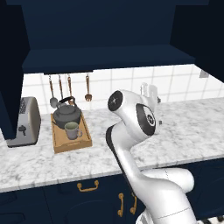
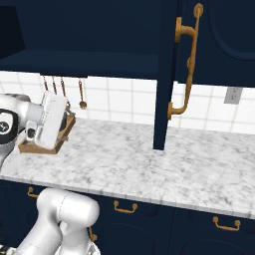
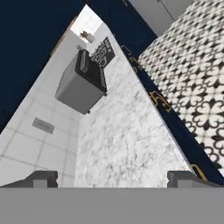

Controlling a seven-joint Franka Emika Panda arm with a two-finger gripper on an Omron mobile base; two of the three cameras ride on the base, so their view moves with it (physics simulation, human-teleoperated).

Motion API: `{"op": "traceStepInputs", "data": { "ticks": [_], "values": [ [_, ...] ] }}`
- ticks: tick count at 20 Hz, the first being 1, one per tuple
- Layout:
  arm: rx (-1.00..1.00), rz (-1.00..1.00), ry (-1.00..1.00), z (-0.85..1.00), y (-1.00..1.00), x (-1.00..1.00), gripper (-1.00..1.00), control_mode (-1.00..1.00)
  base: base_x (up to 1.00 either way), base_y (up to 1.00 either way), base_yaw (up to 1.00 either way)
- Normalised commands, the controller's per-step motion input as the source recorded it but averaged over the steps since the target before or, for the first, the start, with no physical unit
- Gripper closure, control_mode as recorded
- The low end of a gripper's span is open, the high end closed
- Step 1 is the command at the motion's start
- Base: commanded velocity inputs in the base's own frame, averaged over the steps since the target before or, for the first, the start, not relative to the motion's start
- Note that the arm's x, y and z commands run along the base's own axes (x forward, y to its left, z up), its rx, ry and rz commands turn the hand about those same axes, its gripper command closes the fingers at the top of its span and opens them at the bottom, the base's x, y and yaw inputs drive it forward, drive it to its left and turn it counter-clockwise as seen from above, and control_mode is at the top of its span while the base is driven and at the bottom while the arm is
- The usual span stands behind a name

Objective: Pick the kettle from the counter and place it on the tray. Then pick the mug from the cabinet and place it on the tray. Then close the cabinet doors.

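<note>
So the gripper (image 3: 112,177) is spread wide with nothing between its tips, looking sideways along the bare marbled surface (image 1: 183,131), probably because both carries are over. Further back on the left, the mug (image 1: 72,130) sits on the wooden tray (image 1: 59,142) just in front of the kettle (image 1: 67,113) (toaster (image 1: 24,122) parked right beside it), so both are where they belong. Farthest up, the cabinet doors (image 2: 167,74) hang open, my guess for what's left.

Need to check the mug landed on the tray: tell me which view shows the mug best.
The left base view: the mug stands upright on the tray before the kettle. In the right base view the hand hides it; the hand view looks along the counter.
</note>
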Motion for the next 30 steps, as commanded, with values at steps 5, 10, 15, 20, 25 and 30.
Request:
{"op": "traceStepInputs", "data": {
  "ticks": [5, 10, 15, 20, 25, 30],
  "values": [
    [-0.01, -0.20, -0.24, 0.15, -0.53, -0.23, -1.00, -1.00, 0.00, 0.00, 0.00],
    [0.00, 0.04, -0.04, 0.12, -0.65, -0.38, -1.00, -1.00, 0.00, 0.00, 0.00],
    [0.00, 0.30, -0.05, 0.06, -0.62, -0.45, -1.00, -1.00, 0.00, 0.00, 0.00],
    [0.00, 0.45, -0.07, 0.15, -0.57, -0.43, -1.00, -1.00, 0.00, 0.00, 0.00],
    [-0.01, 0.06, 0.00, 0.36, -0.36, -0.29, -1.00, -1.00, 0.00, 0.00, 0.00],
    [0.00, -0.11, 0.01, 0.15, -0.32, -0.33, -1.00, -1.00, 0.00, 0.00, 0.00]
  ]
}}
